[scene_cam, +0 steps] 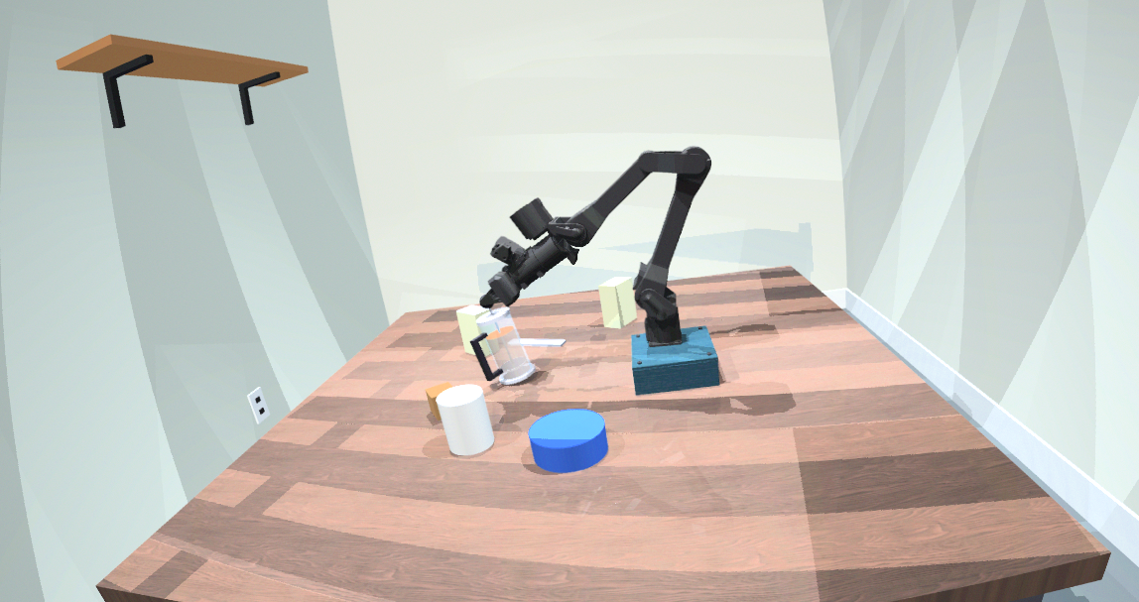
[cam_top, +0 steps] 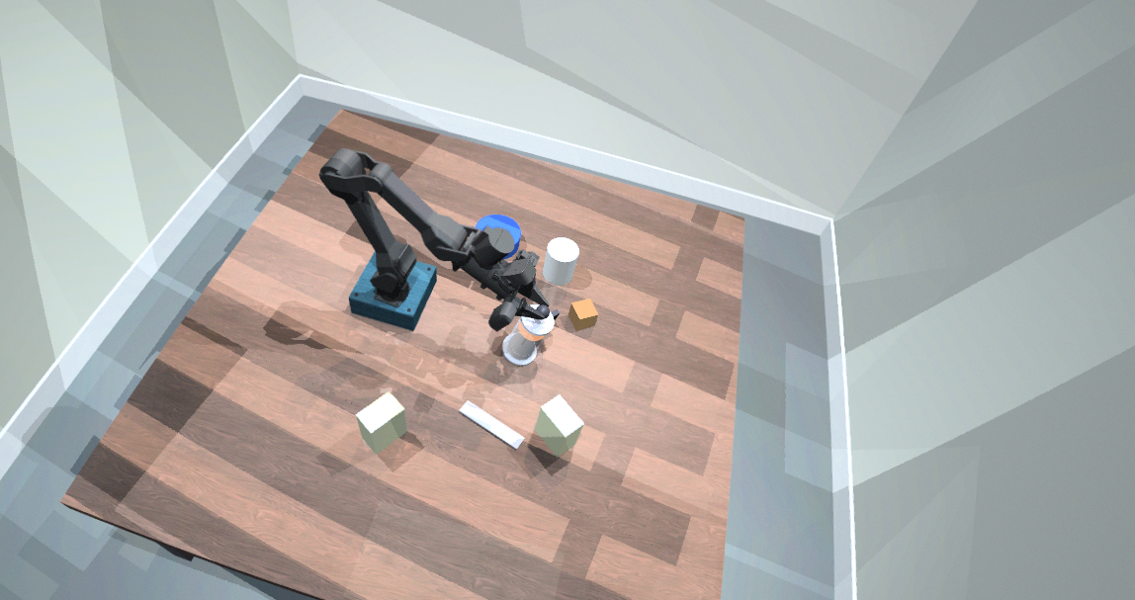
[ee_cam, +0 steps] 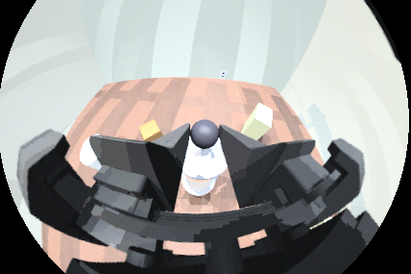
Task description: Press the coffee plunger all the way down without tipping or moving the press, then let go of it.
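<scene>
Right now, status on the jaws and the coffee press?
Gripper shut on dark round plunger knob. Clear glass coffee press tilted, leaning at its top. Small orange cube close beside, not touching.

The wood-plank desk (cam_top: 237,405) was viewed from high above and far off in the top view, tilted down toward one corner. In the exterior view the same desk (scene_cam: 716,479) was seen from the side nearest the blue disc (scene_cam: 675,359), at a lower, nearer angle. The wrist view was taken close in, between the dark fingers, facing outward. The clear glass coffee press (cam_top: 525,341) (scene_cam: 506,351) (ee_cam: 202,172) was shared by all three.
</scene>
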`<control>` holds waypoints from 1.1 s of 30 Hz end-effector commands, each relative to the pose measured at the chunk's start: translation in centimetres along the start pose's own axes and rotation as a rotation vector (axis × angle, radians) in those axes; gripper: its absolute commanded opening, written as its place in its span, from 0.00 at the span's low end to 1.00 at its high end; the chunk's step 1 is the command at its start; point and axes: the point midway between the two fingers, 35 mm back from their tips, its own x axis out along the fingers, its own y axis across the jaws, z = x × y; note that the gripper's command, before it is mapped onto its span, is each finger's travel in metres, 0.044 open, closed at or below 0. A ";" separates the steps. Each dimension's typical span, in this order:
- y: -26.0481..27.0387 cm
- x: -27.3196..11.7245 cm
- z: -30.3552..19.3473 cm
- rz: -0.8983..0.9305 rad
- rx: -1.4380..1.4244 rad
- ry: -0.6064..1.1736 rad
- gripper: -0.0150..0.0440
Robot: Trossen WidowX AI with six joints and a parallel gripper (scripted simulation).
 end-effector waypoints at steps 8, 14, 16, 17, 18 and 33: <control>0.0 0.0 0.0 0.000 0.000 0.002 0.65; 0.0 0.0 0.0 0.000 0.000 0.002 0.91; 0.0 0.0 0.0 0.000 0.000 0.002 1.00; 0.0 0.0 0.0 0.000 0.000 0.002 1.00; 0.0 0.0 0.0 0.000 0.000 0.002 1.00; -0.4 -7.1 4.7 -0.003 0.008 0.022 1.00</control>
